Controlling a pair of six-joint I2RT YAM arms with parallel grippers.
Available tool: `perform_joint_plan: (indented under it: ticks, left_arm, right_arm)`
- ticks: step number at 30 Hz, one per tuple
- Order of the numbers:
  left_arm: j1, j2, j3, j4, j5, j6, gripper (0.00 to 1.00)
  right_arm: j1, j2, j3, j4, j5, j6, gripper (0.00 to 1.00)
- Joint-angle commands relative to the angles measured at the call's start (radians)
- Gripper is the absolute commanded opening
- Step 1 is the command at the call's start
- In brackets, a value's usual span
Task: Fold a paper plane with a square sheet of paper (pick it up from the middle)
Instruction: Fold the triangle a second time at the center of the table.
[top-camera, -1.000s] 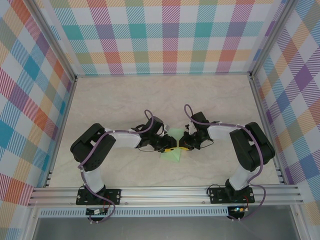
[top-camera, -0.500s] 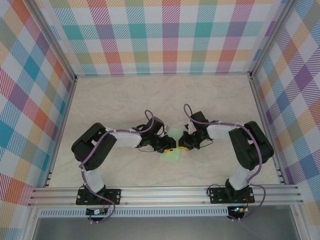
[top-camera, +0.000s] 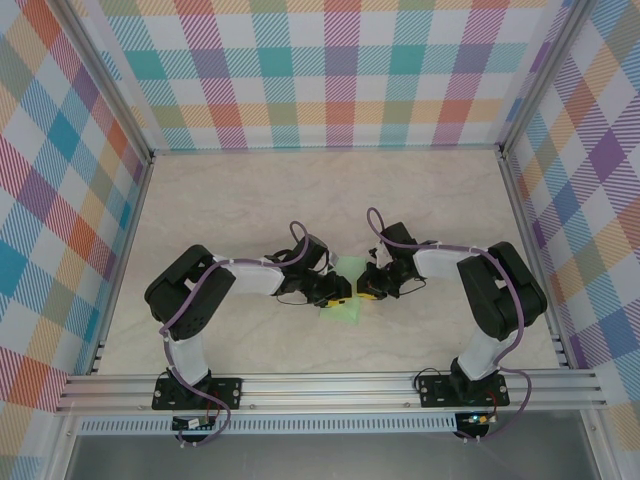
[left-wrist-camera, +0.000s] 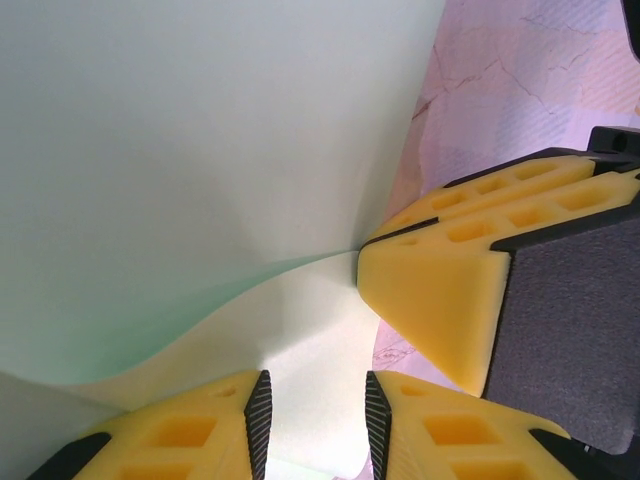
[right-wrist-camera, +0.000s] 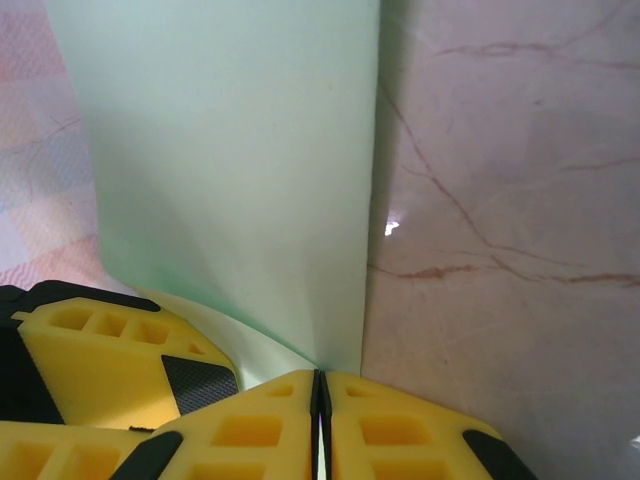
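Note:
The pale mint-green square sheet of paper (top-camera: 347, 309) lies folded between both grippers at mid-table, and the fingers hide most of its outline. My right gripper (right-wrist-camera: 318, 378) is shut on the sheet's (right-wrist-camera: 230, 150) creased edge, which rises straight from its pads. My left gripper (left-wrist-camera: 317, 395) stands open, and a curved flap of the sheet (left-wrist-camera: 200, 150) passes through the gap between its pads. The right gripper's yellow fingers (left-wrist-camera: 430, 290) press against that flap from the right. From above, the left gripper (top-camera: 340, 292) and the right gripper (top-camera: 368, 290) almost touch.
The marble-patterned table (top-camera: 250, 190) lies bare behind and beside the arms. Checked walls close in the back and both sides. An aluminium rail (top-camera: 330, 385) runs along the near edge by the arm bases.
The left arm has edged very slightly to the right. The paper and the right arm look almost unchanged.

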Motion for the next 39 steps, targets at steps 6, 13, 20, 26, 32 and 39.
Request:
perform_joint_plan:
  ticks: [6, 13, 20, 26, 32, 39]
  left_arm:
    - [-0.008, 0.032, 0.023, -0.061, -0.02, 0.018, 0.32]
    - [-0.008, 0.038, 0.023, -0.087, -0.036, 0.009, 0.3]
    - [-0.008, 0.04, 0.025, -0.094, -0.041, 0.009, 0.3]
    - [-0.008, 0.037, 0.023, -0.094, -0.037, 0.008, 0.29]
    - [-0.008, 0.025, 0.027, -0.083, -0.025, 0.009, 0.29]
    - [-0.008, -0.032, 0.036, -0.066, -0.015, 0.01, 0.31]
  right_arm:
    - [0.007, 0.02, 0.021, -0.02, 0.035, -0.018, 0.11]
    - [0.007, -0.039, 0.022, -0.051, 0.038, -0.022, 0.17]
    - [0.007, -0.043, 0.018, -0.06, 0.045, -0.028, 0.17]
    - [0.007, -0.018, 0.024, -0.047, 0.041, -0.029, 0.12]
    - [0.008, -0.009, 0.025, -0.044, 0.046, -0.035, 0.08]
    - [0.008, 0.0, 0.025, -0.046, 0.057, -0.04, 0.07]
